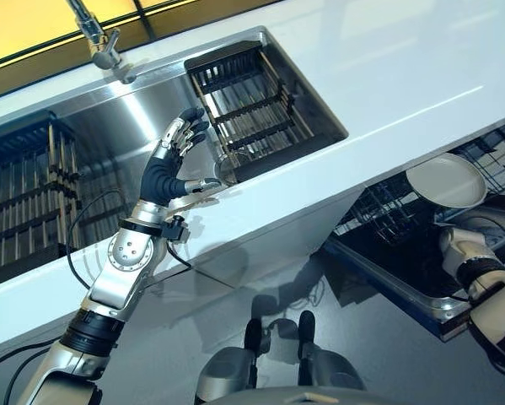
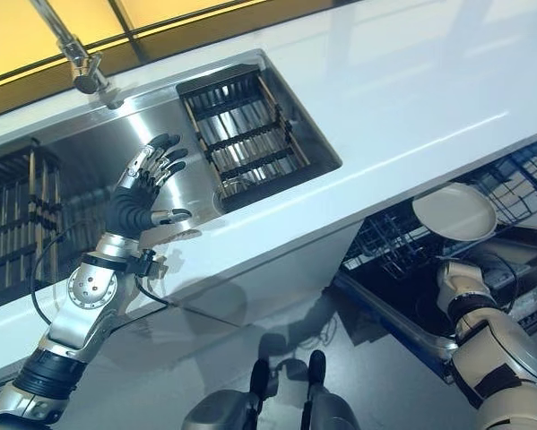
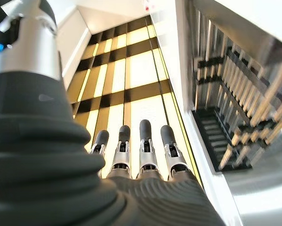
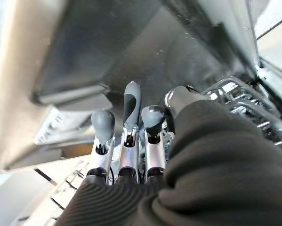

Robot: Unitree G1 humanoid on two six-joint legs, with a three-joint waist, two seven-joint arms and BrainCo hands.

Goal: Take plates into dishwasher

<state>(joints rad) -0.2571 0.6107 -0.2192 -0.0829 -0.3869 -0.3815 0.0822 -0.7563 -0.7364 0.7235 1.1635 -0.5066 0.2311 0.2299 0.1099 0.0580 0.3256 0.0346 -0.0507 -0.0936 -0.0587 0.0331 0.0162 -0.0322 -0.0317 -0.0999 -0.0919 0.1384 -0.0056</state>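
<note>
A white plate (image 1: 446, 180) hangs tilted over the dark wire rack (image 1: 387, 211) of the pulled-out dishwasher at the right. My right hand (image 4: 131, 113) is below that plate in the eye views. The right wrist view shows the dishwasher's dark inside and some wire rack past the hand, but no plate. My left hand (image 1: 178, 139) is raised over the steel sink (image 1: 126, 118), open with straight fingers and holding nothing.
Two dark slatted racks sit in the sink, one at the right (image 1: 252, 105) and one at the left (image 1: 24, 194). A tap (image 1: 100, 42) stands behind the sink. The white counter (image 1: 387, 76) runs above the dishwasher.
</note>
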